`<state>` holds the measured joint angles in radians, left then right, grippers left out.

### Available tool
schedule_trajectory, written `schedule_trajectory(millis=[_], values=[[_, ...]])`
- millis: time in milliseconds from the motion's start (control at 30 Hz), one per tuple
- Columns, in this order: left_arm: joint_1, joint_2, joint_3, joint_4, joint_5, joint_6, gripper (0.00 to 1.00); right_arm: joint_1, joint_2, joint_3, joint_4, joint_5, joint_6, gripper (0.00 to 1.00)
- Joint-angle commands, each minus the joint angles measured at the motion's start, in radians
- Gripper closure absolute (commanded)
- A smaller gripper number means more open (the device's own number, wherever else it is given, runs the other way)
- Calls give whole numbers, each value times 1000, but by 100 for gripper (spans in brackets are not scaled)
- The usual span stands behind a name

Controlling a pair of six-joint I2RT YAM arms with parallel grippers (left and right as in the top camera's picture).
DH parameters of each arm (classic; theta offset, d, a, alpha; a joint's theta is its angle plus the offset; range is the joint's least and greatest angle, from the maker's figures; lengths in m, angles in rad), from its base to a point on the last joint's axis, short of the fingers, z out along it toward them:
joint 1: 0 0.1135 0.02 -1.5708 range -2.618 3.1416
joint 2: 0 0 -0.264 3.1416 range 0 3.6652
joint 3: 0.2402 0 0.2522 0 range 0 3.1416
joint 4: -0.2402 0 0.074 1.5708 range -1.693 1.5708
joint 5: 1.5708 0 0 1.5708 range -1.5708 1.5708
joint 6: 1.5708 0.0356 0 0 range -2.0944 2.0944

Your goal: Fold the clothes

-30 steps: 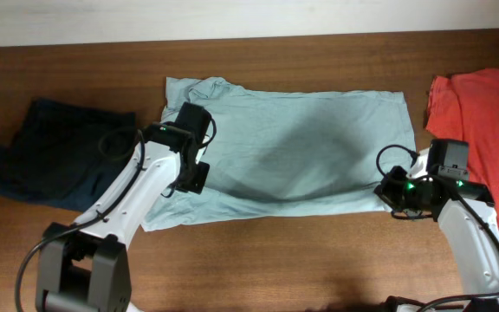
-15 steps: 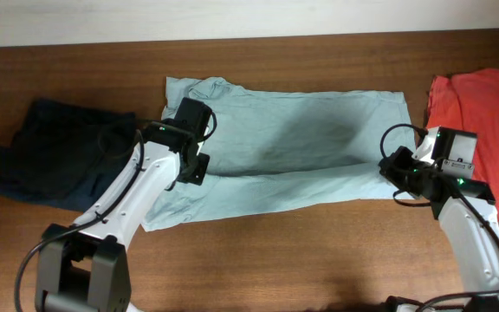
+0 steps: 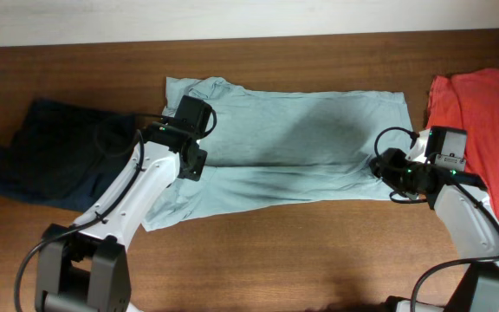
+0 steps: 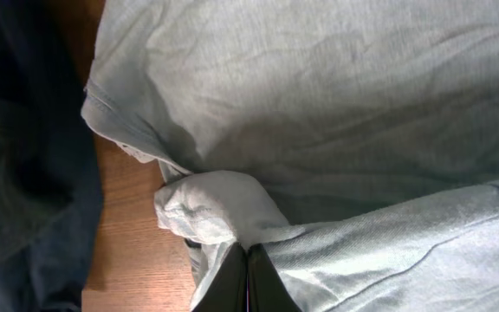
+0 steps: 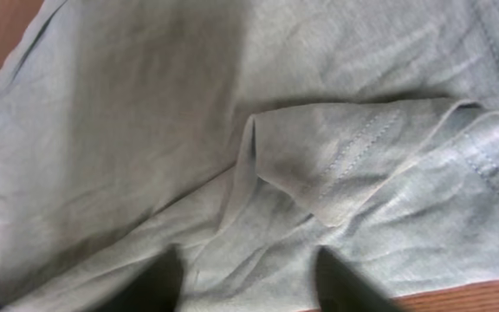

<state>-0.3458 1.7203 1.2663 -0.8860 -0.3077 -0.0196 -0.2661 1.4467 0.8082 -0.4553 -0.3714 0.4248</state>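
Observation:
The pale grey-blue T-shirt [image 3: 301, 130] lies spread across the table's middle, its front part folded up in a band. My left gripper [image 3: 194, 166] is shut on a bunched fold of the shirt [image 4: 219, 212] near its left sleeve. My right gripper [image 3: 383, 166] is open over the shirt's right hem [image 5: 353, 173], holding nothing. The dark navy garment [image 3: 55, 152] lies at the left. The orange-red shirt [image 3: 483, 113] lies at the right edge.
The wooden table [image 3: 301, 260] shows bare wood in front of the shirt. A pale wall edge runs along the back. The navy garment also fills the left side of the left wrist view [image 4: 16, 147].
Both arms carried the shirt's front edge toward the back, folding it up. The right gripper has opened and let go of the hem. The left gripper still pinches the cloth.

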Motion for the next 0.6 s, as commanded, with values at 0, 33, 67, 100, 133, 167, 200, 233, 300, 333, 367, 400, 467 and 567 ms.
schedule_trajectory(millis=[0, 33, 67, 100, 133, 167, 200, 233, 300, 333, 367, 400, 467, 567], values=[[2, -14, 13, 14, -13, 13, 96, 5, 5, 15, 6, 17, -7, 86], [2, -14, 13, 19, -5, 12, 96, 12, 11, 14, 7, 16, -6, 93], [2, -14, 13, 23, -2, 12, 96, 17, 19, 14, 7, 16, -6, 96], [2, -14, 13, 23, 0, 12, 96, 25, 36, 13, 8, 18, -6, 96], [2, -14, 13, 23, 0, 12, 96, 32, 50, 12, 7, 22, -6, 96], [2, -14, 13, 23, 0, 13, 96, 40, 73, 11, 8, 28, -6, 96], [2, -14, 13, 22, 0, 13, 96, 46, 97, 11, 8, 32, -6, 96], [2, -14, 13, 23, 0, 13, 96, 50, 134, 11, 12, 37, -5, 96], [2, -14, 13, 22, 1, 12, 96, 50, 182, 11, 31, 39, -5, 96], [2, -14, 13, 22, 1, 13, 96, 50, 198, 11, 42, 39, -6, 96], [2, -14, 13, 23, 1, 13, 95, 50, 207, 11, 48, 39, -6, 95], [2, -14, 13, 22, 1, 12, 96, 50, 213, 11, 60, 48, -7, 86], [2, -14, 13, 22, 1, 13, 96, 50, 212, 11, 77, 81, -6, 85], [2, -14, 13, 23, 1, 13, 95, 40, 213, 12, 145, 207, -6, 96]])
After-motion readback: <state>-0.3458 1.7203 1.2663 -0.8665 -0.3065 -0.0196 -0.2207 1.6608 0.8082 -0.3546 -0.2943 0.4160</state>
